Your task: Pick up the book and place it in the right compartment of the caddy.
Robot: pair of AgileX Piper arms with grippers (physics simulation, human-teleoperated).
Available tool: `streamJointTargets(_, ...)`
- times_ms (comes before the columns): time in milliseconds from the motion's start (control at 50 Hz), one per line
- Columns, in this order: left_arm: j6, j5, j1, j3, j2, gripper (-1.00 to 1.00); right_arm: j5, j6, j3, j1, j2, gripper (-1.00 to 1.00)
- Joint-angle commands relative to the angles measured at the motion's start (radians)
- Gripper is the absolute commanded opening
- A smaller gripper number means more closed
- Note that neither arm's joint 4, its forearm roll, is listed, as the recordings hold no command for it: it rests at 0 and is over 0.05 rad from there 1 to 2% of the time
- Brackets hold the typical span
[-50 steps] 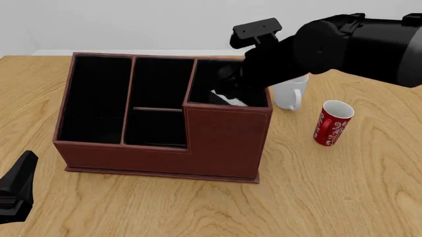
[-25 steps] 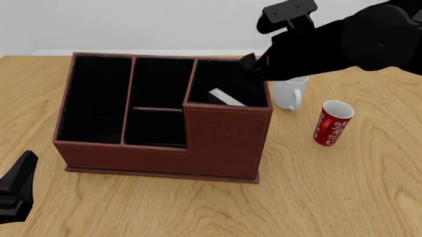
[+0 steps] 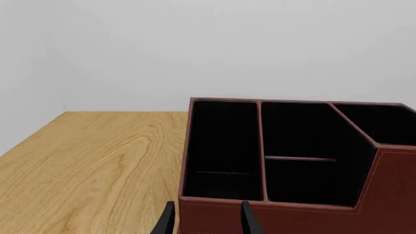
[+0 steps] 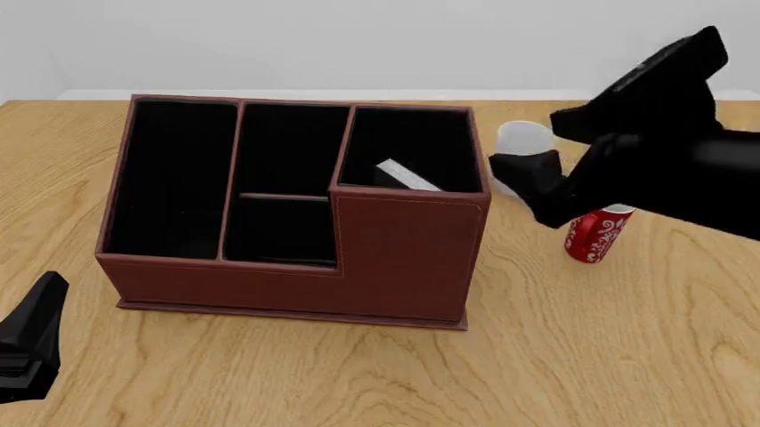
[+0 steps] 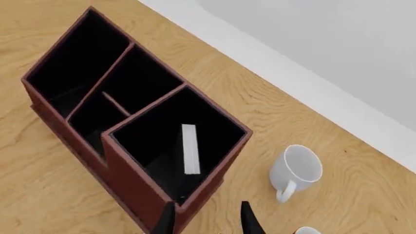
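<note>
In the left wrist view, the large reddish-brown, leather-look caddy with pale stitched edges and a matte black lining stands on the light wood-grain table before a plain grey wall. Its long narrow section and two small middle sections face the camera. The left gripper shows only as two thin black fingertips set apart with nothing between them, just in front of the caddy's low front wall.

In the front view, the caddy's stepped front rises to the roughly square, taller-walled right compartment. Inside it leans the thin black hardcover book, its white page edge showing as a slanted pale strip above the front wall. The right gripper, a bulky black shape, hangs to the right of the caddy, apart from the book, in front of a white ceramic mug and a red cylindrical mug with white swirls. Whether its fingers are parted cannot be told here. The left gripper sits low at the near left corner, well apart from the caddy.

In the right wrist view, the book stands tilted within the right compartment. The right gripper's two black fingertips are spread and empty, above the caddy's corner, clear of the book. The white mug stands beside the caddy.
</note>
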Motion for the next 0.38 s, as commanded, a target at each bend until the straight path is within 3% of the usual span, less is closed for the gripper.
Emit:
streamJointTargets(20,0.0,0.0,0.0,0.0,0.0,1.0,-0.129,-0.049,0.217,-0.024,-0.254,1.0)
streamJointTargets(80,0.0,0.0,0.0,0.0,0.0,1.0,-0.171,-0.093,0.254,-0.003,-0.285,1.0)
streamJointTargets(120,0.0,0.0,0.0,0.0,0.0,1.0,-0.198,-0.035,0.264,-0.021,-0.307,1.0)
streamJointTargets(180,0.0,0.0,0.0,0.0,0.0,1.0,-0.243,-0.075,0.309,-0.038,-0.337,1.0)
streamJointTargets(280,0.0,0.0,0.0,0.0,0.0,1.0,-0.286,-0.056,0.375,-0.082,-0.469,1.0)
streamJointTargets(320,0.0,0.0,0.0,0.0,0.0,1.0,-0.357,-0.113,0.465,-0.1,-0.504,1.0)
streamJointTargets(340,0.0,0.0,0.0,0.0,0.0,1.0,-0.358,-0.113,0.466,-0.1,-0.504,1.0)
streamJointTargets(360,0.0,0.0,0.0,0.0,0.0,1.0,-0.409,-0.173,0.51,-0.1,-0.481,1.0)
streamJointTargets(380,0.0,0.0,0.0,0.0,0.0,1.0,-0.429,-0.175,0.527,-0.092,-0.485,1.0)
